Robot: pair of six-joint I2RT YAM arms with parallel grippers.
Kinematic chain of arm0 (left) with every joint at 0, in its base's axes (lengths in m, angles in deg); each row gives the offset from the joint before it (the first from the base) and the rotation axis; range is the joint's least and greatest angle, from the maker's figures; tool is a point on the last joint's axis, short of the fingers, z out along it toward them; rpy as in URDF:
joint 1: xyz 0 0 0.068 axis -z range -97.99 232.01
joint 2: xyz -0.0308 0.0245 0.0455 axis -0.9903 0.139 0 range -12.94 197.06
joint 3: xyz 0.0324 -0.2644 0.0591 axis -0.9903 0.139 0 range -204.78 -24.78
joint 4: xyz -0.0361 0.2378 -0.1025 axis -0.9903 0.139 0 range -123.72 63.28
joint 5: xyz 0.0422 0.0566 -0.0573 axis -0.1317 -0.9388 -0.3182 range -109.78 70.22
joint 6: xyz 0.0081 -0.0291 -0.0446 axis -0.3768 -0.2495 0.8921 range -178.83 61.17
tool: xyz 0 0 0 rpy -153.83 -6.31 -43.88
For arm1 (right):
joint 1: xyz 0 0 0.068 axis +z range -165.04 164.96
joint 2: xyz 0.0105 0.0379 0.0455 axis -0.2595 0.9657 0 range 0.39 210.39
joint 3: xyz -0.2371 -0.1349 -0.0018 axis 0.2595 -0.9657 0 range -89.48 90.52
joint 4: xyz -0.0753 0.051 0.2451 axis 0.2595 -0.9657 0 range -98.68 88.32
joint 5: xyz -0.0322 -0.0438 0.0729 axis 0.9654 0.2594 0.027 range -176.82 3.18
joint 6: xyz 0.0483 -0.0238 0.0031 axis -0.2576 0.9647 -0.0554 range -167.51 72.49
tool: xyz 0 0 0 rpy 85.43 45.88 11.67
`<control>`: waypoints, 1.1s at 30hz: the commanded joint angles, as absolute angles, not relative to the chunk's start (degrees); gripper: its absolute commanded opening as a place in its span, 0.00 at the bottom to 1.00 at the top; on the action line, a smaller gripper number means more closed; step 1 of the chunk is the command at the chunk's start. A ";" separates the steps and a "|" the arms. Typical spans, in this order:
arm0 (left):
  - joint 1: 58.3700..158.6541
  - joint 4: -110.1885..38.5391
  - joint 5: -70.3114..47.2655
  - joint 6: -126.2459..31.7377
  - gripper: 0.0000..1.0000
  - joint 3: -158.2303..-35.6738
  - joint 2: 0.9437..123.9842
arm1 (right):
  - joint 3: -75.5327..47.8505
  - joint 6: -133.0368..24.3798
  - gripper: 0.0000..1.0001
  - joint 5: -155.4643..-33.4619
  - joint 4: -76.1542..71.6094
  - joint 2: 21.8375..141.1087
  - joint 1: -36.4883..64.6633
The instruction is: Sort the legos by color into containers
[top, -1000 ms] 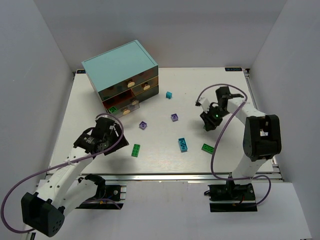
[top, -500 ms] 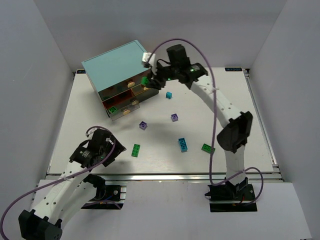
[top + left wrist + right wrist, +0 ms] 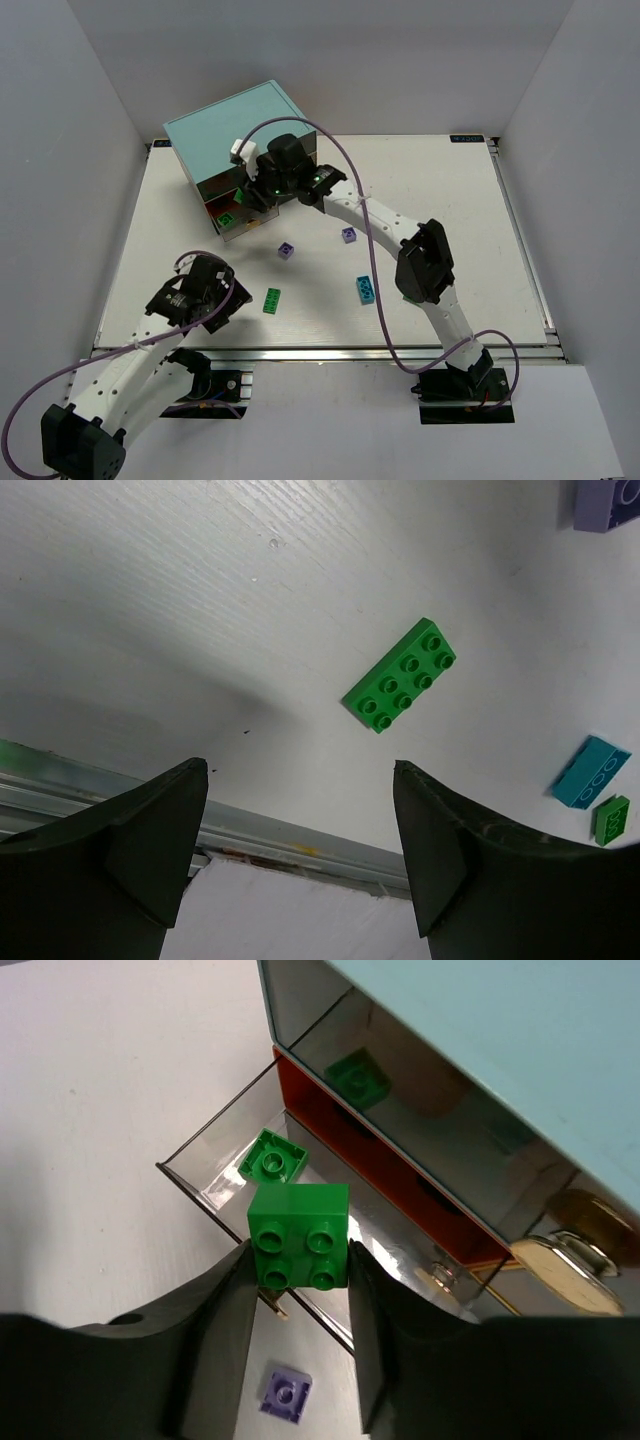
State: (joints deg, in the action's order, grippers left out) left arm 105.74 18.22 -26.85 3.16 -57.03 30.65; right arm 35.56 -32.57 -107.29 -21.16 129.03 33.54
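Inside right end effector (image 3: 298,1262), green lego (image 3: 299,1232), above open drawer (image 3: 215,1165)

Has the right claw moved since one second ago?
Yes. The right claw swung left across the view to the teal cabinet, and it now holds a green brick above the open drawer.

The white bench (image 3: 470,230) carries a teal cabinet (image 3: 235,125) at eleven o'clock, two purple legos (image 3: 286,251) near centre, a green lego (image 3: 271,300) at seven, a cyan lego (image 3: 365,289) at six.
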 commanded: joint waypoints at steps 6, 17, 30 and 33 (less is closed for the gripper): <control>106.01 11.90 -24.36 -3.02 0.85 -59.50 31.00 | 37.00 -34.33 0.63 -101.68 -15.21 131.17 34.09; 107.06 4.25 -18.20 -12.33 0.66 -62.92 44.43 | 31.84 -39.24 0.20 -104.12 -17.40 119.78 29.62; 120.05 4.15 -29.69 -14.98 0.75 -75.66 72.12 | -6.84 -37.59 0.64 -118.46 -21.81 93.39 7.38; 122.78 5.30 -33.21 -15.77 0.75 -78.22 77.22 | -13.70 -37.23 0.66 -119.34 -20.49 88.91 5.10</control>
State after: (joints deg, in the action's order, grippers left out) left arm 120.60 4.02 -27.64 -14.54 -75.61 75.41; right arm -10.28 -38.89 -115.60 -21.34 92.44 5.69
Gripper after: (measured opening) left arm 0.748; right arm 0.658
